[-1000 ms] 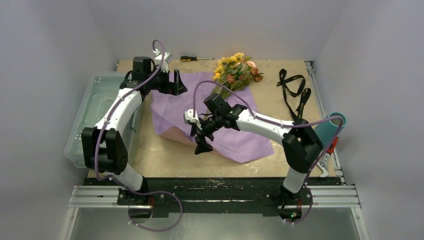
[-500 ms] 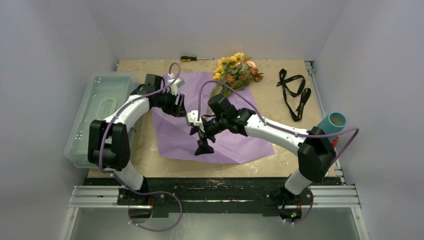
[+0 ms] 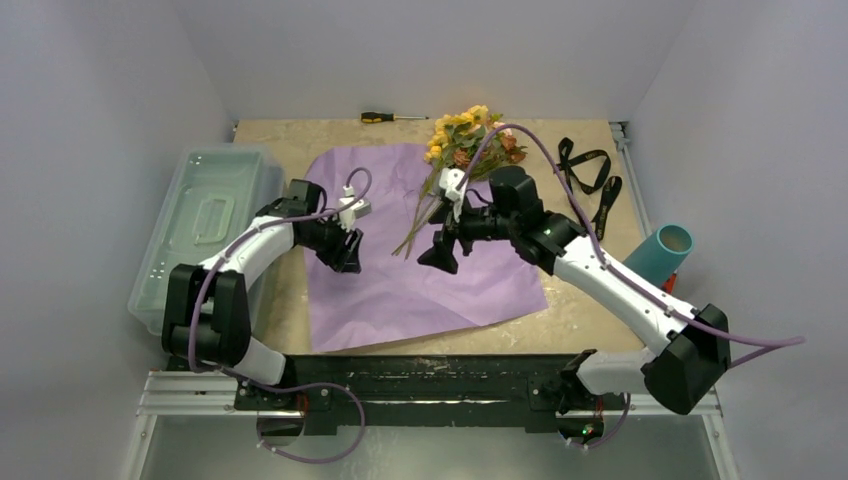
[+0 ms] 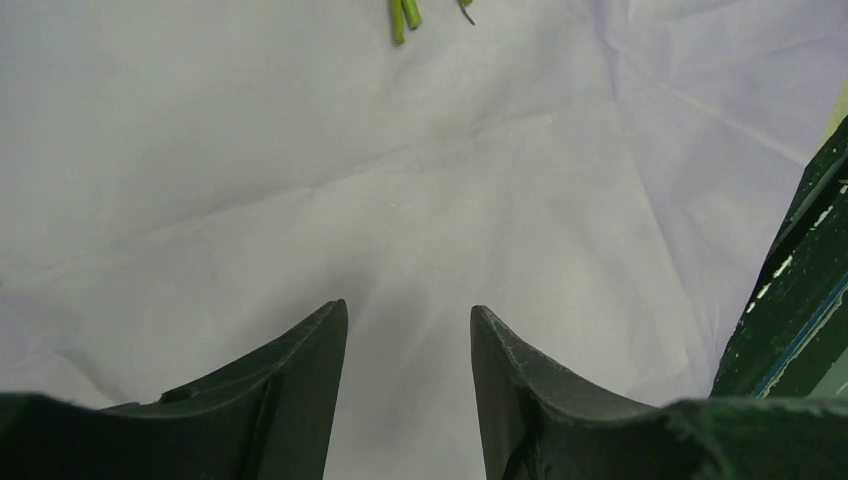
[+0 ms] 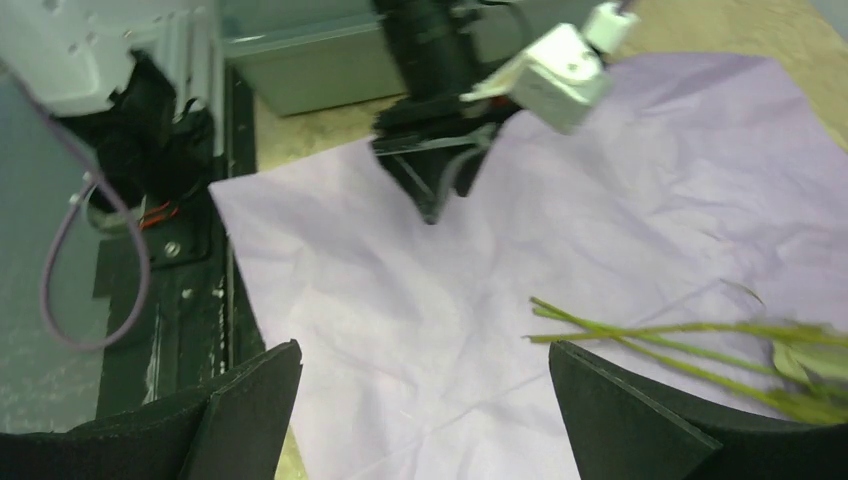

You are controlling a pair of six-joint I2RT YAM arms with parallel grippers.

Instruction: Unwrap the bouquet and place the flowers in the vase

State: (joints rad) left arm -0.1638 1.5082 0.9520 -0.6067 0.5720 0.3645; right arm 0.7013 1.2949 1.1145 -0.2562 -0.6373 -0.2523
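Unwrap half looks done. The black ribbon [image 3: 590, 185] is off and lies loose on the table [image 3: 290, 135], to the right of the sheet and apart from it. The lilac wrapping paper [image 3: 420, 290] is spread open and nearly flat (a few creases). The flowers [image 3: 470, 140] lie bare on it. The blooms sit at the far edge of the sheet, partly over bare table, and the stems [image 3: 420, 225] run down toward the middle of the sheet. Nothing wraps them.

Left gripper [image 4: 408, 315]: jaws partly open, low over plain paper on the sheet's left side, nothing between the fingers. I can't tell whether the tips touch the paper.

Right gripper [image 5: 425, 400]: jaws spread wide and empty, just short of the stem ends, which lie across the paper ahead of it in the wrist view. No contact with the stems that I can see.

The vase [image 3: 665, 250] is the teal cup at the right edge of the table. It looks tilted, not upright, with its mouth facing up and to the right. No flowers are in it, and it is well apart from the bunch.

Still to do, by my read:
- Close on the stems, most likely with the right gripper since it is nearest.
- Lift the bunch off the paper.
- Carry it right to the vase.
- Feed the stems into the mouth.

So roughly halfway. The placing half has not begun. The vase's tilt may need fixing, or a steadying hold, before the stems go in.

The screwdriver [image 3: 390, 117] at the far edge and the clear lidded plastic box [image 3: 205, 230] on the left play no part.
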